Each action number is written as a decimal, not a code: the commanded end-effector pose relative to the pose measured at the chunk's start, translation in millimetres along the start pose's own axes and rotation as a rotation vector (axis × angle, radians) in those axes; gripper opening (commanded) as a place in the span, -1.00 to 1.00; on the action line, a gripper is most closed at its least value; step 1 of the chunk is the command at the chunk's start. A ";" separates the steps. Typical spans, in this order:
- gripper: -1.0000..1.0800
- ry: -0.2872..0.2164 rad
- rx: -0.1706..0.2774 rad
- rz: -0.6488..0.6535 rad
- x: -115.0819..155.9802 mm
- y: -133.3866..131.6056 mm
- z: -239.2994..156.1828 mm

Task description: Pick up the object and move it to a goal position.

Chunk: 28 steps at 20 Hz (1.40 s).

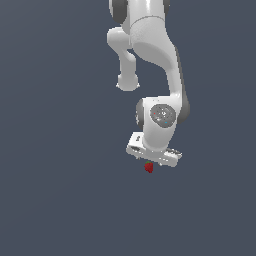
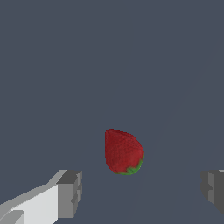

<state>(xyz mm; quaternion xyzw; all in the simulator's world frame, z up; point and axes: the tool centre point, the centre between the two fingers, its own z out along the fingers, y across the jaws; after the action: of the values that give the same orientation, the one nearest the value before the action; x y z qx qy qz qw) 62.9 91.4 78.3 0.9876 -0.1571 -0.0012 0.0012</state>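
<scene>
Even, dim render light; sharp focus, no shadows or glare.

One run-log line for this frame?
phase: pre-grasp | gripper: open, above strawberry | fingers: either side, not touching | strawberry: not held

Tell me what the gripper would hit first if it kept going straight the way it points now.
Most likely the strawberry: it lies ahead of the open gripper, roughly between the fingers, though nearer one of them. Depth is unclear; otherwise only the plain grey surface lies beyond.
</scene>
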 end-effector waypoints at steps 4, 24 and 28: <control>0.92 0.002 0.003 0.025 1.2 -7.0 5.5; 0.92 0.002 0.003 0.025 1.2 -7.3 55.7; -1.00 0.002 0.003 0.025 1.2 -7.3 55.7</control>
<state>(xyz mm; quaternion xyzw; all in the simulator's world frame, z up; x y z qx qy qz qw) 65.9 97.7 22.4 0.9855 -0.1696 -0.0003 0.0001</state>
